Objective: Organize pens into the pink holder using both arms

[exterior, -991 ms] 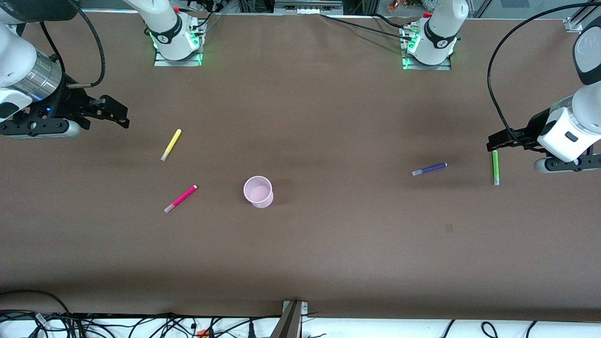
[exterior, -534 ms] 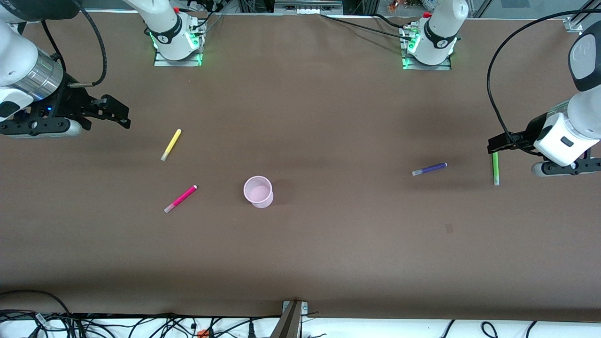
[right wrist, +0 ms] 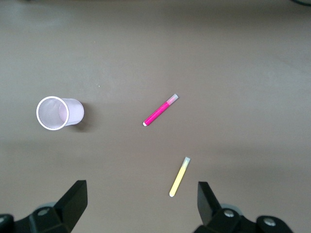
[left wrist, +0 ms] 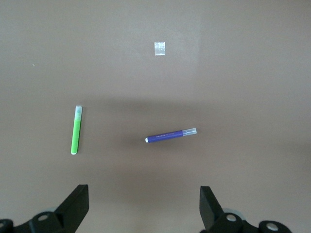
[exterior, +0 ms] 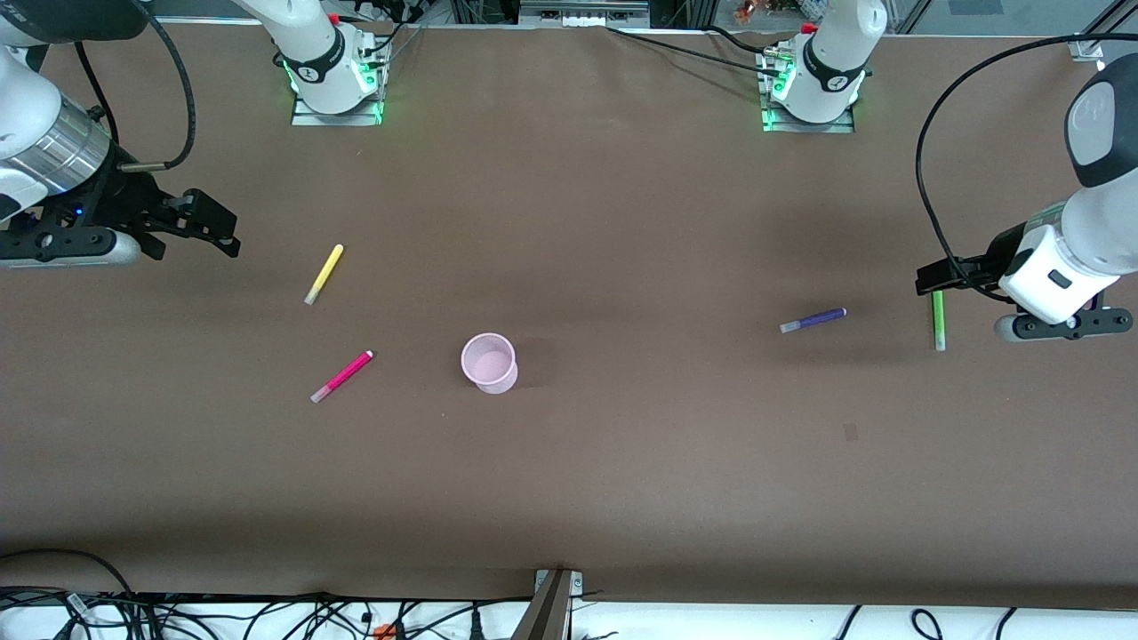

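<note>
The pink holder (exterior: 489, 363) (right wrist: 58, 113) stands upright and empty mid-table. A yellow pen (exterior: 324, 274) (right wrist: 179, 177) and a magenta pen (exterior: 341, 376) (right wrist: 160, 110) lie toward the right arm's end. A purple pen (exterior: 813, 320) (left wrist: 171, 135) and a green pen (exterior: 937, 320) (left wrist: 75, 130) lie toward the left arm's end. My right gripper (exterior: 224, 233) (right wrist: 141, 201) hangs open and empty in the air beside the yellow pen. My left gripper (exterior: 926, 277) (left wrist: 144, 204) hangs open and empty high above the green pen's farther tip.
A small pale patch (exterior: 851, 432) (left wrist: 160, 48) marks the brown table nearer the front camera than the purple pen. Both arm bases (exterior: 333, 76) (exterior: 813, 84) stand along the farthest edge. Cables (exterior: 267, 618) lie past the nearest edge.
My left gripper has drifted a little toward the purple pen and the table's middle. My right gripper has shifted slightly toward the nearest edge. No pen or the holder has moved.
</note>
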Controlling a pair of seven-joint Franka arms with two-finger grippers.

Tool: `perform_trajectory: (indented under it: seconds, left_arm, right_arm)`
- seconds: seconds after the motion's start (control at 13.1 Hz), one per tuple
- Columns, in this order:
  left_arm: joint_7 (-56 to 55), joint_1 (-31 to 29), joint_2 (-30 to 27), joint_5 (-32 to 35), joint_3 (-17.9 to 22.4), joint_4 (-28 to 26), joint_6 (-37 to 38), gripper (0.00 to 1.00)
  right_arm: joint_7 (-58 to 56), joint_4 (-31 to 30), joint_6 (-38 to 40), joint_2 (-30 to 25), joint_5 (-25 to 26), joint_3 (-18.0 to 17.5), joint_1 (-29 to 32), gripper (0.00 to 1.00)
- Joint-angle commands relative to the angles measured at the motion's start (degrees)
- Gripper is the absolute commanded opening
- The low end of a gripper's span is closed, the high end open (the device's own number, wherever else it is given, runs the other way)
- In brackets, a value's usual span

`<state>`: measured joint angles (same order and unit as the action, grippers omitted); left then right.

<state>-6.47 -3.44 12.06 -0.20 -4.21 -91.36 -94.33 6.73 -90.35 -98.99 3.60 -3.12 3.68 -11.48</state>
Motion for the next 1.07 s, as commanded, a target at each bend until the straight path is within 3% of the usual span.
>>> perform_trajectory:
  seconds: [0.0,0.15,0.38,0.61,0.76,0.99]
  left_arm:
    - [-0.3,-0.1,1.4,1.1,-0.2,1.0,0.1,1.00]
    - [1.5,-0.1,1.6,1.1,-0.2,1.0,-0.1,1.00]
    - [1.6,-0.3,2.0,0.7,-0.2,0.7,0.1,1.00]
    - [-0.3,-0.5,2.1,0.8,-0.1,0.7,0.8,1.00]
    - [-10.7,-0.6,2.6,0.8,-0.1,0.2,0.6,1.00]
    - [-32.8,-0.3,5.0,0.7,-0.1,0.1,-0.1,1.00]
  right_arm:
    - [-0.1,1.6,0.0,0.0,0.3,-0.1,0.1,1.00]
    - [-0.1,1.1,0.6,0.8,0.4,0.0,0.3,1.00]
    - [0.5,1.1,0.6,11.2,0.6,0.1,0.7,1.00]
    - [5.3,1.6,-10.8,21.2,-0.3,0.2,1.0,0.99]
    - [15.7,2.9,-16.1,26.7,-1.2,-0.2,0.2,0.98]
    - [27.7,4.9,-18.1,34.4,-3.5,-0.4,-0.9,0.94]
